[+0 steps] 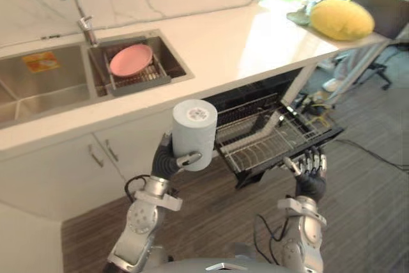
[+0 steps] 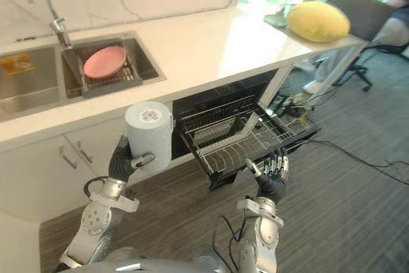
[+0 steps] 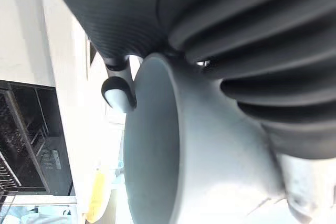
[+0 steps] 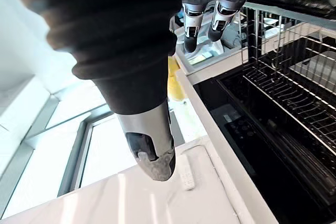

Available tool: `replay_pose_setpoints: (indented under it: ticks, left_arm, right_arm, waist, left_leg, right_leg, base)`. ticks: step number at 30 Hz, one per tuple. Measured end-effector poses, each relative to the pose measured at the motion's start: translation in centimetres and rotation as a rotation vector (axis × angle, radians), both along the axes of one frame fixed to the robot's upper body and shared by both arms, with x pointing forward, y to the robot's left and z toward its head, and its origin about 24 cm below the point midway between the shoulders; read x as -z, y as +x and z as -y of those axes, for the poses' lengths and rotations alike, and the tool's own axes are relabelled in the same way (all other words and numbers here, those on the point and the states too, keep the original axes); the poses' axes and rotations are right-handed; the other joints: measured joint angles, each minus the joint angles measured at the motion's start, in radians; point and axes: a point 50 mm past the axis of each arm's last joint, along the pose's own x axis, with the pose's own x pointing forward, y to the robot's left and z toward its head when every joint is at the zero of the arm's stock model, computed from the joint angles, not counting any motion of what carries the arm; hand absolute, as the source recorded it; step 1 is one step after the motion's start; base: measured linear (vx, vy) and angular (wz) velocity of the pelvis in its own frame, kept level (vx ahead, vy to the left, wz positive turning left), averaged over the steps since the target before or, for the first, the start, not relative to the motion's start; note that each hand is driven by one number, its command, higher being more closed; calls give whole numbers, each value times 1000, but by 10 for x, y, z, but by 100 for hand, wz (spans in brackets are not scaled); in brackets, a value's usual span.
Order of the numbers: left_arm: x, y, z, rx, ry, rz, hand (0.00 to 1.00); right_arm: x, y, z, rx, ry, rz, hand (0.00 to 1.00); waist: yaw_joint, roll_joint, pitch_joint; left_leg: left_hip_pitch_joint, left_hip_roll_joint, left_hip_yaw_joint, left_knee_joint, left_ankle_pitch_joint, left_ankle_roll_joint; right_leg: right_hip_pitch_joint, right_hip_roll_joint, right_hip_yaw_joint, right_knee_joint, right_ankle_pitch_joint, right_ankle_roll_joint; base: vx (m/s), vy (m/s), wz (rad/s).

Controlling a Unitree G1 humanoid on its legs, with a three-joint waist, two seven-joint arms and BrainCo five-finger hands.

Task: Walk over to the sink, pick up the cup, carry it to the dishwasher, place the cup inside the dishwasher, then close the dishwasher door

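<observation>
Centrally, I see the left hand (image 1: 167,158) with fingers and thumb curled round the pale grey cup (image 1: 195,133), held aloft with its closed end up, in front of the white cabinets (image 1: 77,158). Right of centre, the dishwasher (image 1: 255,94) stands open, its wire rack (image 1: 268,137) drawn out. Lower right, the right hand (image 1: 310,169) hovers by the rack's front edge, fingers loosely spread, holding nothing. Upper left: the sink (image 1: 38,87), with a pink plate (image 1: 131,59) in a drainer (image 1: 144,81).
</observation>
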Motion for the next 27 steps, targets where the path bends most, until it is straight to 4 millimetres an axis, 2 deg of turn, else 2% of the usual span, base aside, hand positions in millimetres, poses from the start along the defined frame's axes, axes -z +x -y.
replay_pose_setpoints:
  ticks: [1,2,3,4,5,6,7,8,9,10,11,12,13,15,16,17,20,22,23,24,25,26,27]
  left_arm:
    - [0,0,0,0,-1,0,100]
    - [-1,0,1,-1,-4,1,100]
    - [0,0,2,-7,-7,-3,100]
    - [0,1,2,-7,-6,-4,100]
    - [0,2,2,-6,-5,-5,100]
    - [0,1,2,-6,-4,-7,100]
    - [1,0,0,-13,0,-11,100]
    - [2,-1,1,-20,-10,-25,100]
    - [3,-3,1,-24,-17,-33,100]
    - [2,-3,3,-22,-13,-23,100]
    - [0,-3,3,-25,-8,-8,100]
    - [-2,-2,3,-29,-4,2,100]
    - [-5,1,3,-35,12,23,100]
    - [-7,4,3,-42,21,35,100]
    - [-7,5,1,-61,21,34,100]
    - [-6,6,0,-83,9,29,100]
    - [-7,7,-4,-116,-1,27,100]
    - [-6,7,-6,-123,-6,19,100]
    - [-5,7,-7,-130,-5,15,100]
    - [-4,7,-7,-130,-3,10,100]
    - [-3,7,-7,-130,-2,7,100]
    - [-2,6,-7,-129,-1,1,100]
    - [0,4,-6,-126,-1,-3,100]
  right_arm:
    - [0,0,0,-2,-6,1,0]
    - [-1,1,-2,-10,-15,5,0]
    - [-2,2,-4,-22,-10,9,0]
    - [-2,2,-4,-29,-4,11,0]
    - [-3,3,-4,-47,2,20,0]
    - [-4,3,-5,-56,1,26,0]
    - [-5,4,-13,-96,13,41,0]
    - [-8,4,-20,-144,8,53,0]
    - [-9,6,-25,-175,7,56,0]
    - [-13,10,-32,-216,10,82,0]
    - [-19,17,-39,-247,11,120,0]
    - [-24,21,-42,-260,11,143,0]
    - [-30,28,-45,-279,4,173,0]
    - [-33,31,-48,-299,-5,186,0]
    - [-33,31,-47,-302,-15,184,0]
    - [-35,32,-46,-310,-35,184,0]
    - [-39,37,-43,-339,-71,182,0]
    - [-40,41,-42,-360,-88,178,0]
    - [-39,45,-42,-375,-91,168,0]
    - [-40,46,-40,-392,-103,163,0]
    - [-41,46,-38,-401,-112,160,0]
    - [-41,46,-35,-414,-124,155,0]
    - [-43,46,-33,-411,-132,161,0]
  waist:
    - [-1,-1,-3]
    - [-10,-8,-10]
    - [-18,-8,-10]
    - [-19,-2,-7]
    - [-16,12,2]
    - [-13,30,12]
    - [-1,43,18]
    - [11,73,13]
    - [20,80,6]
    - [30,99,-10]
    - [35,82,-8]
    - [37,82,-10]
    - [43,69,-11]
    - [45,58,-7]
    - [48,41,-12]
    - [56,43,-13]
    - [60,55,-21]
    - [64,57,-20]
    - [66,47,-13]
    - [68,47,-1]
    - [67,52,5]
    - [67,53,17]
    - [65,58,14]
  left_leg:
    - [7,1,2,-8,0,-1]
    - [20,0,6,-24,2,-3]
    - [30,2,8,-22,2,-9]
    - [35,8,11,-20,-2,-17]
    - [44,41,18,7,-20,-49]
    - [49,62,22,31,-33,-73]
    - [70,89,29,87,-63,-120]
    - [84,129,27,133,-104,-134]
    - [90,154,29,134,-110,-131]
    - [114,166,34,108,-107,-127]
    - [126,160,46,67,-104,-121]
    - [132,156,52,45,-102,-116]
    - [132,154,54,8,-101,-116]
    - [135,160,51,-28,-83,-114]
    - [141,158,50,-32,-67,-114]
    - [169,157,50,-51,-67,-115]
    - [189,155,62,-96,-61,-125]
    - [166,157,73,-52,-59,-123]
    - [101,163,74,82,-43,-83]
    - [13,179,66,257,6,2]
    - [-21,182,54,326,42,42]
    - [-57,168,13,408,81,25]
    - [-76,134,-30,371,-2,-37]
  right_leg:
    - [-5,11,-17,-22,-9,-6]
    - [-19,35,-68,-113,-26,-26]
    - [-33,43,-137,-231,-17,-54]
    - [-44,45,-154,-270,1,-83]
    - [-56,50,-175,-344,53,-130]
    - [-55,55,-177,-390,92,-143]
    - [-38,64,-175,-493,280,-183]
    - [-28,91,-169,-480,352,-116]
    - [-28,115,-180,-479,350,-117]
    - [-33,138,-199,-478,345,-124]
    - [-49,155,-205,-490,344,-126]
    - [-50,164,-207,-513,344,-126]
    - [-42,188,-207,-596,357,-118]
    - [3,200,-262,-718,371,-128]
    - [45,202,-276,-795,421,-136]
    - [79,213,-275,-840,468,-139]
    - [87,225,-266,-876,482,-136]
    - [84,229,-256,-890,481,-134]
    - [84,220,-249,-901,480,-133]
    - [92,210,-240,-900,471,-130]
    - [100,208,-234,-897,459,-125]
    - [121,194,-219,-895,432,-123]
    - [123,184,-201,-895,431,-128]
  base:
    - [191,61,-25]
    - [267,13,-8]
    - [273,-10,-8]
    - [322,-55,-11]
    - [190,-45,-14]
    - [289,-92,-30]
    - [209,-78,-52]
    - [238,-92,-64]
    - [170,-72,-77]
    - [151,-93,-82]
    - [138,-97,-83]
    - [74,-103,-80]
    - [40,-82,-61]
    - [17,-41,-33]
    - [0,-7,-14]
    - [4,-11,-15]
    - [3,-3,-4]
    - [-5,1,-6]
    - [-36,-14,-12]
    - [-32,-14,-10]
    - [-44,19,-12]
    - [-17,88,-15]
    - [-27,108,-15]
